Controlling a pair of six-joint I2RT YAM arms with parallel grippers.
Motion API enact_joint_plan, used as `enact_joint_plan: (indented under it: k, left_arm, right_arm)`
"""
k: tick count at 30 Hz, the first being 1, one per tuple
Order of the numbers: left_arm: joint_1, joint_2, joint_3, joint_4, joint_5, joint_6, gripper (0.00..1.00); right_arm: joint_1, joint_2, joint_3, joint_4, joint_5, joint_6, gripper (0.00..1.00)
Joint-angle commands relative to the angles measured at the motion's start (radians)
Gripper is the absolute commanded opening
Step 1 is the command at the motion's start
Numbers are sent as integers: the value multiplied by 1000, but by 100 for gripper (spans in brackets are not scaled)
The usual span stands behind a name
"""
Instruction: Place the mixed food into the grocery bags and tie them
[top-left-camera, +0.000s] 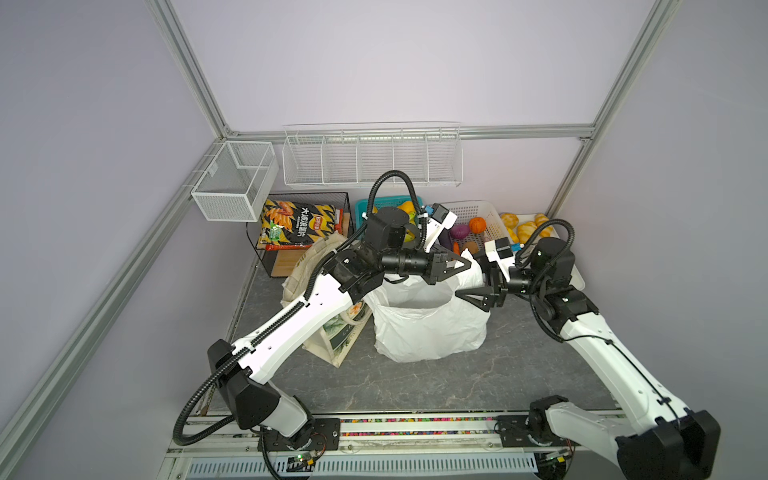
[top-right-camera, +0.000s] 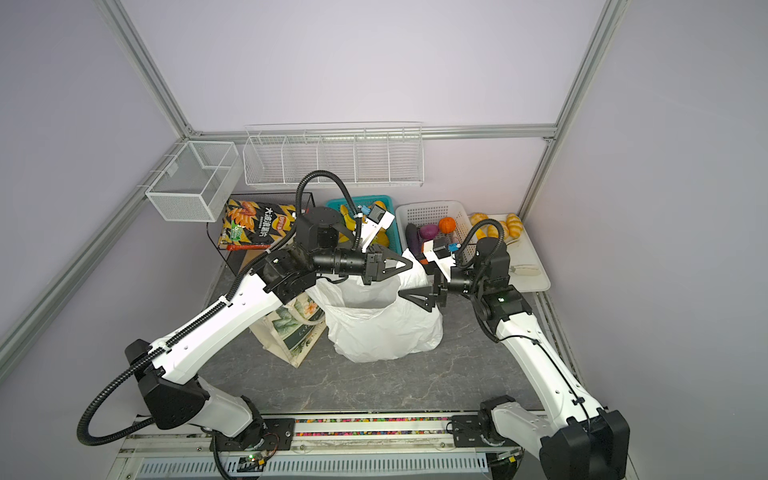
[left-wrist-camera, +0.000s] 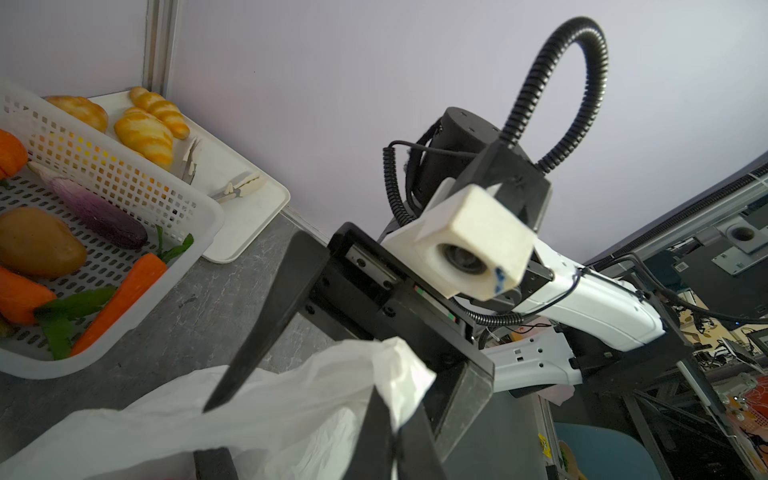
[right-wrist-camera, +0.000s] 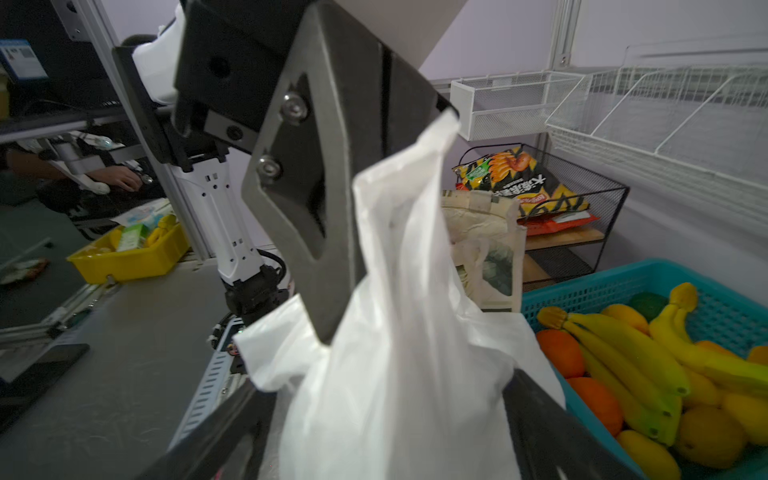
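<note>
Both arms rise from their mounts along the front rail, the left arm (top-left-camera: 291, 328) slanting in from the left and the right arm (top-left-camera: 602, 345) from the right. Beyond the mounts is a bare stretch of grey marbled tabletop (top-left-camera: 415, 382).

Past that stands the white plastic bag (top-left-camera: 428, 328), upright with its mouth open. The canvas tote (top-left-camera: 332, 336) is touching it on the left, and the left arm covers much of the tote. What lies inside either bag cannot be made out.

Over the far right corner of the bag's mouth, the left pincer (top-left-camera: 467, 264) is pressed together on a pulled-up loop handle of the white plastic bag. The right pincer (right-wrist-camera: 386, 379) is just beside it, with its jaws spread wide. The same gathered plastic hangs between them, and only the left pincer is gripping it.

Along the back of the tabletop, from left to right, are:
- a black wire stand (top-left-camera: 345, 199) carrying a black-and-yellow chip bag (top-left-camera: 299, 224)
- a teal basket (right-wrist-camera: 623, 291) of bananas (right-wrist-camera: 631, 345) and oranges (right-wrist-camera: 561, 353)
- a white perforated basket (top-left-camera: 490, 212) holding toy vegetables
- a white tray (top-left-camera: 577, 278) with bread rolls (top-left-camera: 525, 228)

Farthest off, a white mesh box (top-left-camera: 232, 187) and a white wire rack (top-left-camera: 370, 158) hang on the walls.
</note>
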Motion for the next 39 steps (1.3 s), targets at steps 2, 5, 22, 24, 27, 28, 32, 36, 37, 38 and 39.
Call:
enact_joint_plan:
  k: [2,5,22,24,27,28,32,36,37,38,39]
  left_arm:
    - [16,-20,-15,39,28,-13,0]
    - [28,-30,-36,69,27,-35,0]
    - [39,-55,-123,179,-14,-118,0]
    - [37,-53,-134,183,-20,-127,0]
    - [37,-56,-146,194,-30,-138,0]
    - [37,-58,-152,200,-31,-142,0]
    - [36,-55,-153,204,-32,-152,0]
    - [33,-57,-150,208,-33,-158,0]
    - [31,-57,-150,212,-34,-159,0]
    - [30,-58,-150,211,-35,-162,0]
    - [27,-57,-148,213,-37,-164,0]
  right_arm:
    - [15,50,-14,-19,-136,-21,63]
    - [15,63,-44,-20,-136,-26,48]
    - [18,65,-207,88,144,78,23]
    - [26,26,-215,99,226,87,38]
    - [58,-39,-233,95,368,82,66]
    - [73,-62,-239,94,416,77,73]
    - [116,-145,-284,142,562,92,92]
    - [167,-210,-320,215,709,106,100]
    - [186,-222,-325,231,760,108,97]
    - [203,-226,-329,245,805,107,96]
    - [226,-231,-332,257,875,112,94]
